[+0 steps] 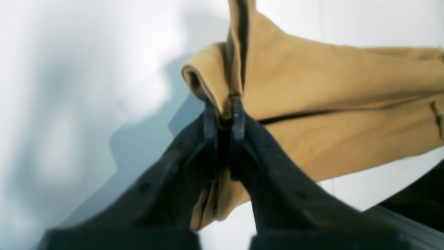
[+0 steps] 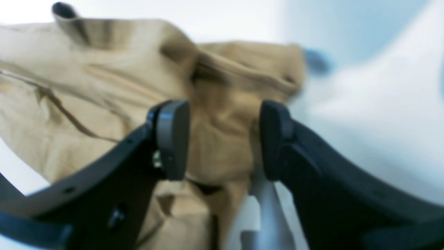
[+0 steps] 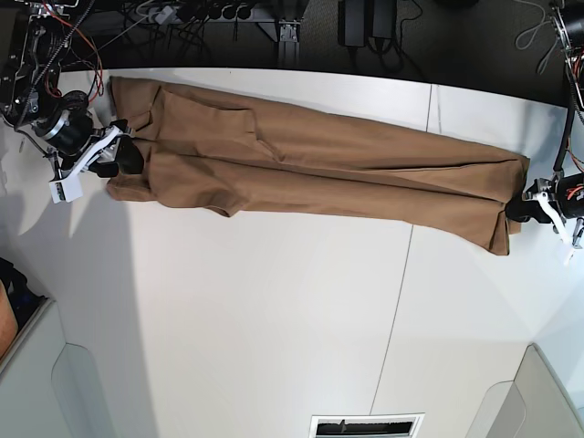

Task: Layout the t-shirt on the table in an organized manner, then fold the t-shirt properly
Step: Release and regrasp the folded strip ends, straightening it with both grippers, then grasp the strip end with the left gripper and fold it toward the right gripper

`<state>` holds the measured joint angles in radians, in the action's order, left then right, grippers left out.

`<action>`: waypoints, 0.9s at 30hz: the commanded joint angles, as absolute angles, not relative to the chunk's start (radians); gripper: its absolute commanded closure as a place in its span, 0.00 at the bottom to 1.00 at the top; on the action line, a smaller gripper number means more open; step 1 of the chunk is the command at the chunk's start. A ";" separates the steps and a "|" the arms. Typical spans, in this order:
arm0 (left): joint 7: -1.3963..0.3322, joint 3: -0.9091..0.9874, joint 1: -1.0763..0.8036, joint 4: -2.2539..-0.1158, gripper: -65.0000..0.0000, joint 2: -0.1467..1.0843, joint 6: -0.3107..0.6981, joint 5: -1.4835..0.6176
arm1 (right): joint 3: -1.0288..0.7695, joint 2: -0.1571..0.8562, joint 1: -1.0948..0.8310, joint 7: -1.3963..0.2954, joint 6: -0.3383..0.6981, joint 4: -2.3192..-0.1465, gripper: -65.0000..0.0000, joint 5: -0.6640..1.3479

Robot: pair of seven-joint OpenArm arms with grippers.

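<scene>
Shirt: the plain tan soft-fabric t-shirt (image 3: 310, 169) lies stretched into a long, narrow band across the far part of the large, flat white table (image 3: 274, 310), running from the base view's left end to its right end.
Shirt folds: a long crease runs down the band's length; near the left end a flap of cloth lies folded over on top.
Shirt edges: the far long edge lies close to the table's far rim at the left end; the near long edge is uneven, with a small point of cloth hanging toward the viewer partly along from the left end.
Left gripper: the black left gripper (image 1: 223, 114) sits at the shirt's right end in the base view, its jaws pressed together on a bunched edge of the tan cloth, which rises in a fold between the fingertips.
Right gripper: the black right gripper (image 2: 223, 139) is at the shirt's left end, jaws spread wide with tan cloth seen between them; whether the pads touch the cloth I cannot tell.
Seam: a thin dark seam line (image 3: 401, 274) crosses the table and passes under the shirt toward its right part.
Open room: the whole near side of the table below the shirt is bare white surface.
</scene>
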<state>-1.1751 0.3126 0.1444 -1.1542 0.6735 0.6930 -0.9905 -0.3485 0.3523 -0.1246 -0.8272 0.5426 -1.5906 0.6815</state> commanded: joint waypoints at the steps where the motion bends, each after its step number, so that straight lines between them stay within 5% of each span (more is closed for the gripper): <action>1: -1.160 0.320 0.166 -1.186 1.00 0.714 0.698 -1.013 | -0.356 0.368 -0.117 -0.805 0.547 -1.608 0.51 0.708; 9: -1.265 0.281 0.099 -1.470 1.00 0.692 0.698 -1.159 | -0.356 0.368 -0.116 -0.804 0.547 -1.608 0.51 0.711; 16: -1.264 0.045 0.017 -1.755 1.00 0.607 0.698 -1.161 | -0.356 0.363 -0.117 -0.805 0.547 -1.608 0.51 0.699; 27: -1.128 -0.039 0.039 -1.724 1.00 0.339 0.698 -0.893 | -0.356 0.363 -0.114 -0.804 0.547 -1.608 0.51 0.681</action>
<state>-1.1511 -0.0456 0.0200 -1.7103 0.3294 0.6926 -0.8749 -0.3485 0.3466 -0.1238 -0.8238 0.5426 -1.5906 0.6655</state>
